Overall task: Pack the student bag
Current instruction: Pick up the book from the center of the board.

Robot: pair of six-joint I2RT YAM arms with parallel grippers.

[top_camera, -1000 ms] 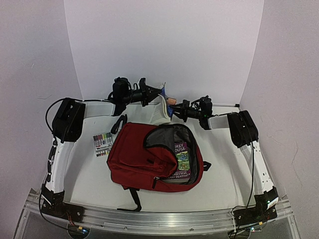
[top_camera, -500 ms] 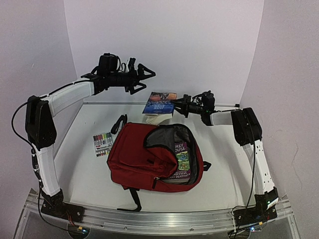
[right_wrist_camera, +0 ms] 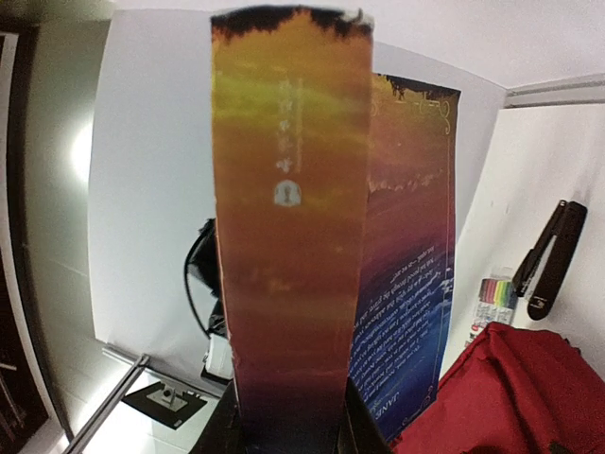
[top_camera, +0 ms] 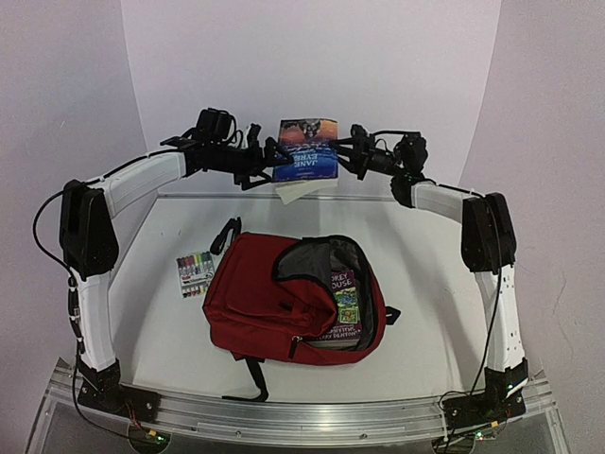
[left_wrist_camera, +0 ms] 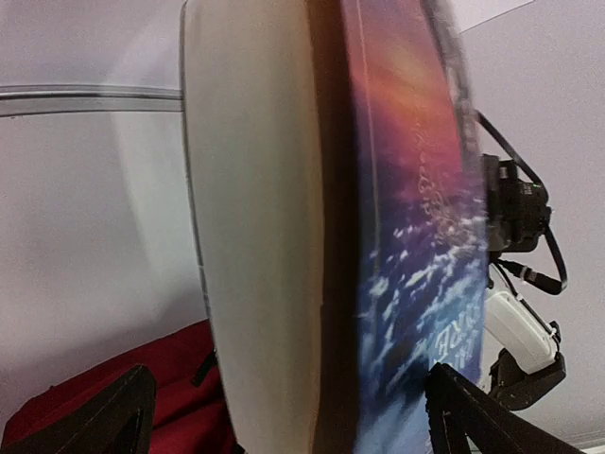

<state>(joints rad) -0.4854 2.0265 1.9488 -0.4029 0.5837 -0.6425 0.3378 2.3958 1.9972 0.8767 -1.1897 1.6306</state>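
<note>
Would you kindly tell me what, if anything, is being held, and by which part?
The right gripper holds the book by its spine; the left gripper stands open around its page edge, not gripping.

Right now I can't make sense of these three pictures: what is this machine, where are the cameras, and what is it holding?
These are two robot arms bolted to the edge of a table, each ending in a two-finger gripper. The wide picture comes from a fixed camera above and behind them; the close-ups come from wrist cameras. On the table lie an open dark red student bag with a green and purple book inside, and a pack of markers beside it. In the air, the right gripper pinches a blue and orange book by its spine; the left gripper is open, a finger on either side of it.
</note>
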